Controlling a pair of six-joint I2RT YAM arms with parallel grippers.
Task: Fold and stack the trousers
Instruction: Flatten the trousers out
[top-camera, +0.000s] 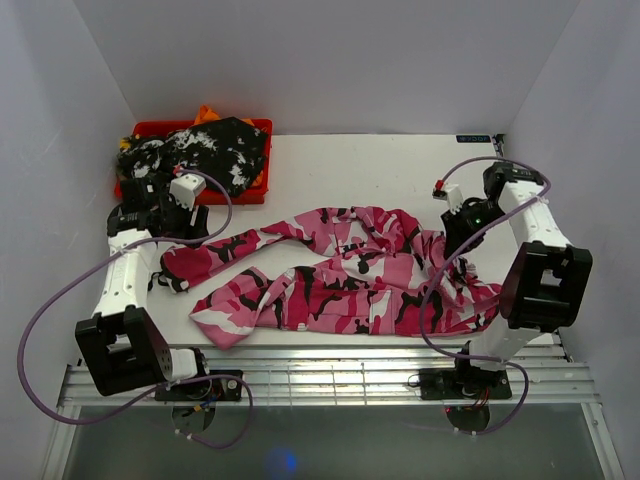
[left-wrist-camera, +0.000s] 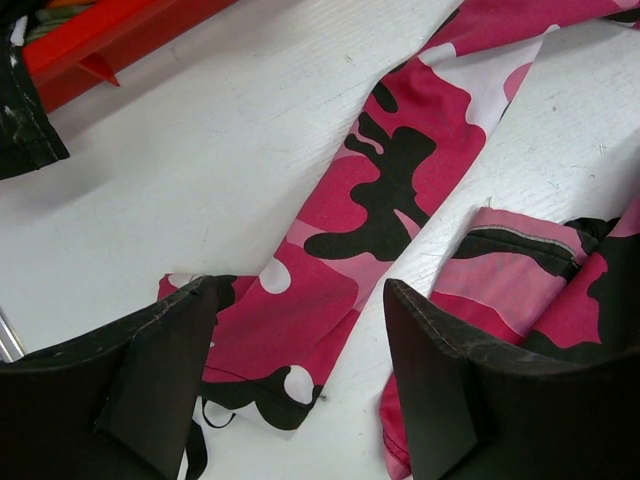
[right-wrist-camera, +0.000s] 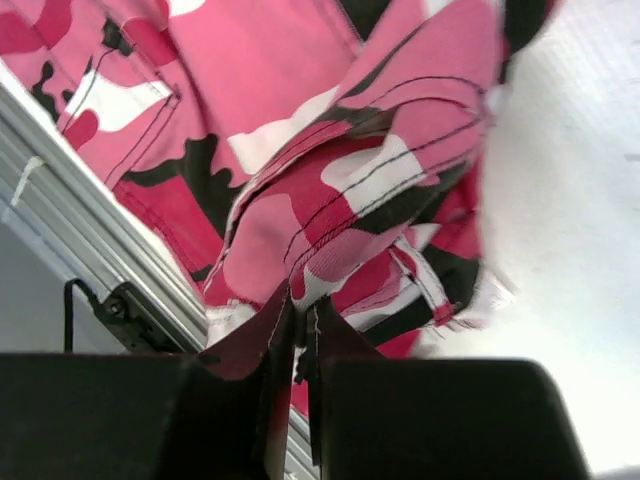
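Note:
The pink, white and black camouflage trousers (top-camera: 340, 275) lie spread across the white table (top-camera: 350, 170), legs pointing left, waist bunched at the right. My right gripper (top-camera: 455, 232) is shut on a fold of the waist cloth (right-wrist-camera: 350, 200), with its fingertips (right-wrist-camera: 285, 320) pinched together on the fabric. My left gripper (top-camera: 172, 215) hovers open over the cuff of the upper leg (left-wrist-camera: 290, 330); its fingers (left-wrist-camera: 160, 370) straddle the cuff without touching it. A black-and-white mottled garment (top-camera: 205, 150) lies in the red tray (top-camera: 250, 127).
The red tray sits at the back left corner with its edge (left-wrist-camera: 110, 40) near my left gripper. A slatted metal rail (top-camera: 320, 375) runs along the table's near edge, close under the waist cloth (right-wrist-camera: 80, 230). White walls enclose the table on three sides.

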